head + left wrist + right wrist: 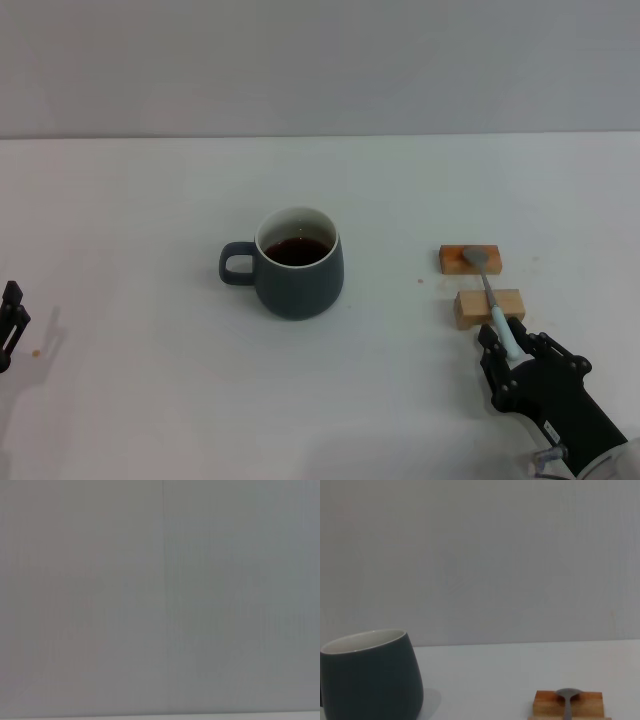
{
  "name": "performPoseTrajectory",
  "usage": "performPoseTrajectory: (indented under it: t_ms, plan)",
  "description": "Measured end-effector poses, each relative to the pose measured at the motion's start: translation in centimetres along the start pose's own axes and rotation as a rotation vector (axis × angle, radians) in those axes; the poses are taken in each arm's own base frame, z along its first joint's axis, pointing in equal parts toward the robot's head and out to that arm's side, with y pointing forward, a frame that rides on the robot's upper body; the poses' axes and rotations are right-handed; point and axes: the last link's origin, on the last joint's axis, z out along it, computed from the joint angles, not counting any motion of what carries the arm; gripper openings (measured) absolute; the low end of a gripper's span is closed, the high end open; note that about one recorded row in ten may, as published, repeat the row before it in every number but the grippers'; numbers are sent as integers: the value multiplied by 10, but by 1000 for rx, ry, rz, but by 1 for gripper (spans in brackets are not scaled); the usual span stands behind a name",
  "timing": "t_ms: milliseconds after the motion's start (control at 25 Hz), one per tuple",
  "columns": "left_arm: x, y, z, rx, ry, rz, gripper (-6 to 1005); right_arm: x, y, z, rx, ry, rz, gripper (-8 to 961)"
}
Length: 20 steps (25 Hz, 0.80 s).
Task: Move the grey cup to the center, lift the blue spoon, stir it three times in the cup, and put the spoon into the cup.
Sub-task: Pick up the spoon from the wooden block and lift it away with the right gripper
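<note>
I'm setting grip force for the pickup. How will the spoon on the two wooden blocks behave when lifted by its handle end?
The spoon looks thin and stiff, so it probably won't bend. It bridges two wooden blocks, so it may pivot or slide off them. The right gripper sits at the pale handle tip, far from the metal bowl, so the spoon may tilt bowl-down. The left gripper is parked at the table's left edge.

The plain white tabletop carries a dark blue-grey ceramic mug with a loop handle near its middle, holding dark liquid. Well apart to its right lie two small wooden blocks, one behind the other.
</note>
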Motion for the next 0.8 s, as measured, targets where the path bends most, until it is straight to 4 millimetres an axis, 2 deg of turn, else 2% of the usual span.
performPoseTrajectory:
  t_ms: [200, 600, 800]
  plan:
    - [0, 0, 0, 0, 0, 0, 858, 0, -1, 0, 9, 3, 4, 303]
    - [0, 0, 1, -1, 0, 3, 858, 2, -1, 1, 17, 15, 13, 165]
    - [0, 0, 1, -2, 0, 4, 858, -4, 5, -1, -10, -30, 8, 164]
